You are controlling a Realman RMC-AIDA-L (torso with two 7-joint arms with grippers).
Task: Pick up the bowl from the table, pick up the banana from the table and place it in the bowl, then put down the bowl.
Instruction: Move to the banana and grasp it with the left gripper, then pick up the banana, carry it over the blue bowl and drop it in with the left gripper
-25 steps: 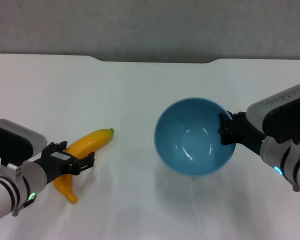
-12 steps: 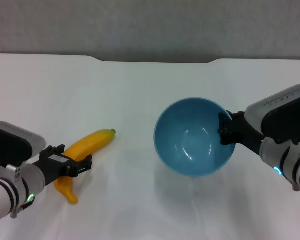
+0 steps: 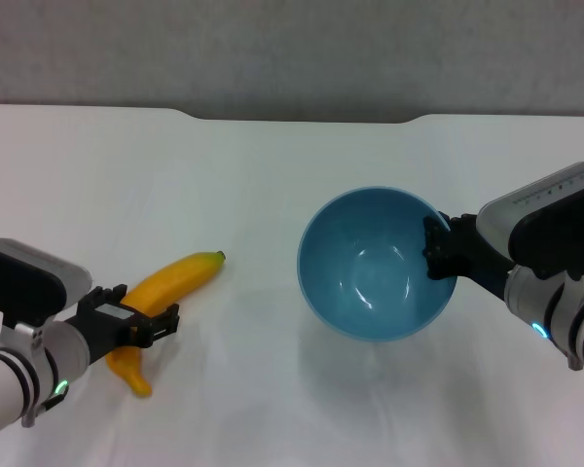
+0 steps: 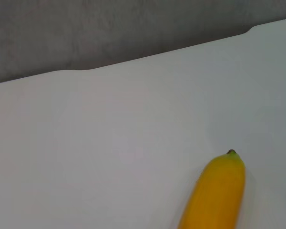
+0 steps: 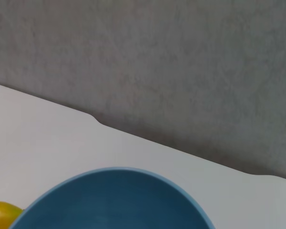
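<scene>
The light-blue bowl (image 3: pixel 375 265) hangs tilted a little above the white table (image 3: pixel 273 175), with its shadow under it. My right gripper (image 3: pixel 438 255) is shut on the bowl's right rim. The bowl's rim also fills the lower edge of the right wrist view (image 5: pixel 114 200). The yellow-orange banana (image 3: pixel 180 274) lies on the table at the left, its green stem tip pointing toward the bowl. My left gripper (image 3: pixel 141 313) is open, low over the banana's near half, with a finger on each side. The banana's far end shows in the left wrist view (image 4: pixel 217 191).
The table's far edge has a shallow dark notch (image 3: pixel 302 117) in front of a grey wall. Bare white tabletop lies between the banana and the bowl.
My left gripper has sunk lower and slightly nearer along the banana. The bowl has stayed in place in my right gripper. The banana has stayed in place.
</scene>
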